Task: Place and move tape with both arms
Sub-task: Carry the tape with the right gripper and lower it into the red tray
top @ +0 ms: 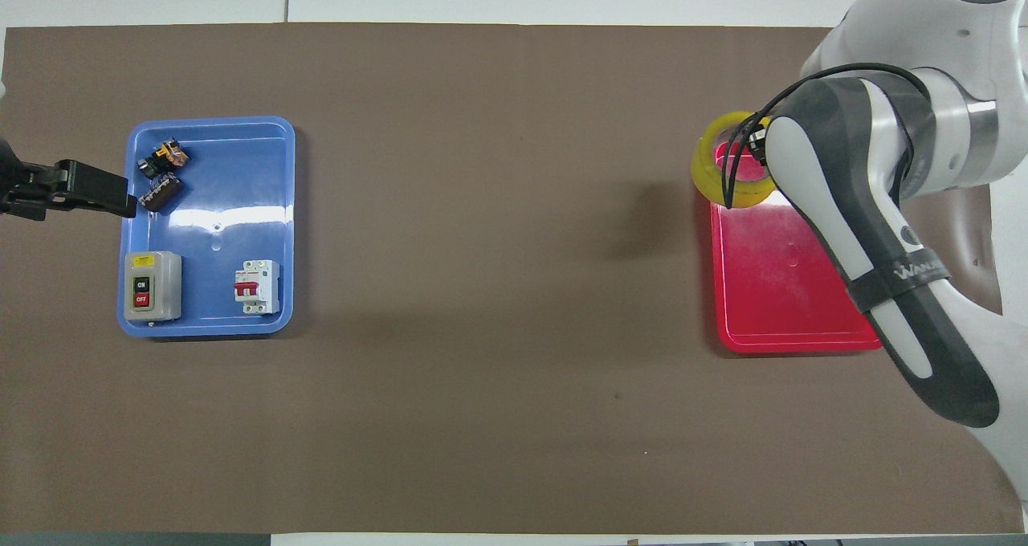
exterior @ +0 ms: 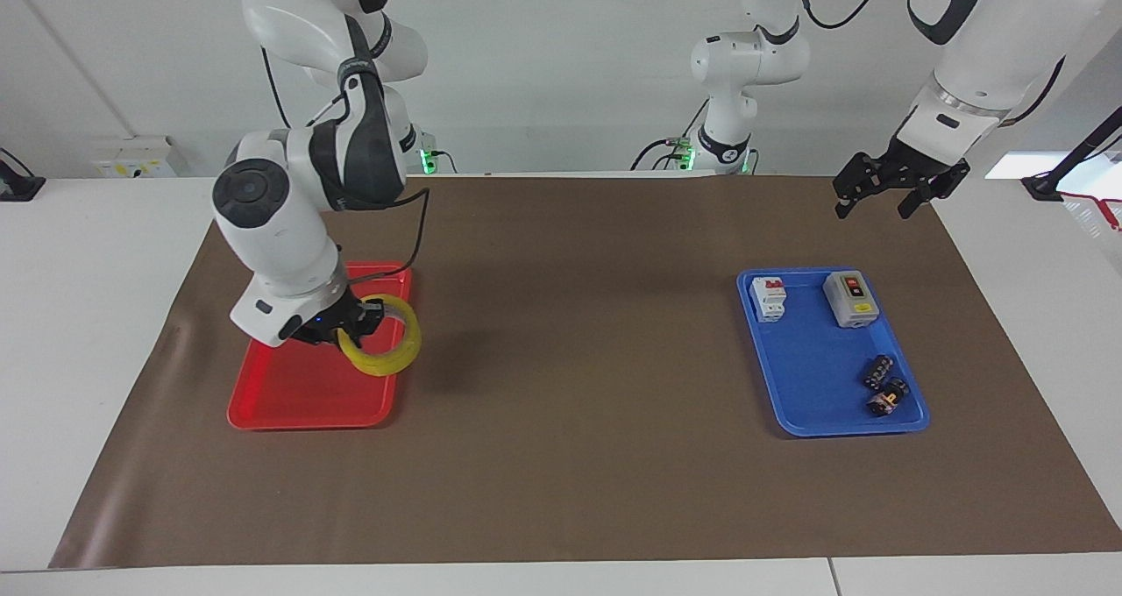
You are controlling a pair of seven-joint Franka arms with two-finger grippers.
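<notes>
The tape (exterior: 382, 337), a ring of translucent yellow film with a paler inner core, hangs tilted in the air over the red tray (exterior: 289, 394), above the tray's edge that faces the middle of the worktop (exterior: 561, 491), so the glossy red plastic shows through its hole in the overhead view (top: 732, 170). The right gripper (exterior: 344, 324) has it: its black jaws are closed on the wall of the ring, one inside the hole and one outside, and the roll leans outward from them. The red tray is a shallow rectangle with rounded corners and a raised rim, lying at the right arm's end of the worktop on a smooth brown sheet (exterior: 561, 491). Well apart from the red tray, at the left arm's end, lies a blue tray (exterior: 811, 403) of the same shape; it holds a white breaker with a red lever (exterior: 769, 299), a grey box switch (exterior: 850, 298) and two small dark parts (exterior: 884, 385). The left gripper (exterior: 885, 202) hangs in the air over the brown sheet beside the blue tray, its jaws spread apart and holding nothing; that arm waits
</notes>
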